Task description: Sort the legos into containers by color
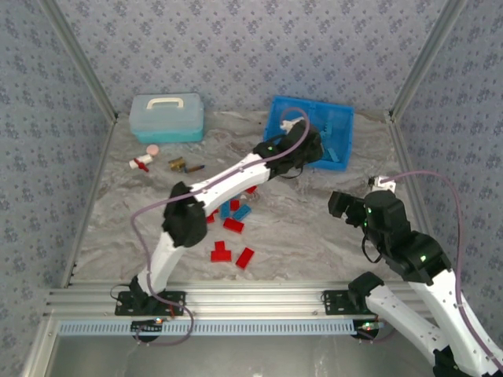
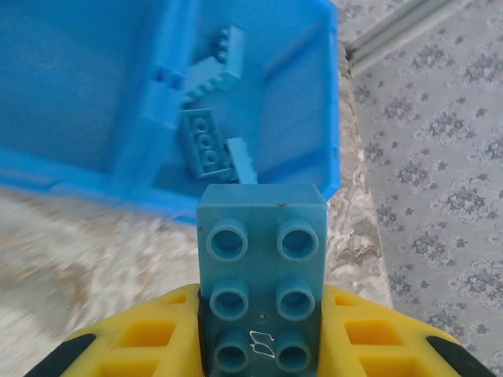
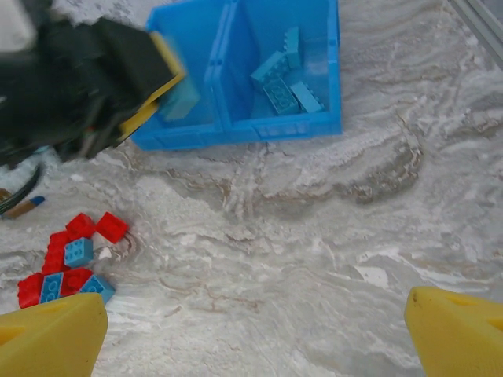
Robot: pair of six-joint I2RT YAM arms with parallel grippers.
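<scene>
- While the left gripper [image 1: 313,146] is clamped on 1 light blue lego [image 2: 261,259], it hangs at the near wall of the blue tray [image 1: 344,118].
- The right compartment [image 2: 292,118] holds several blue legos [image 2: 206,141].
- The right gripper [image 3: 255,334], fingers wide apart and empty, sits near right.
- The loose legos [image 1: 232,228], red and blue, lie left of centre.

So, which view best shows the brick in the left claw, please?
Left wrist: the light blue brick sits close, studs sharp. Right wrist shows it small and blurred; in the top view the arm hides it.
</scene>
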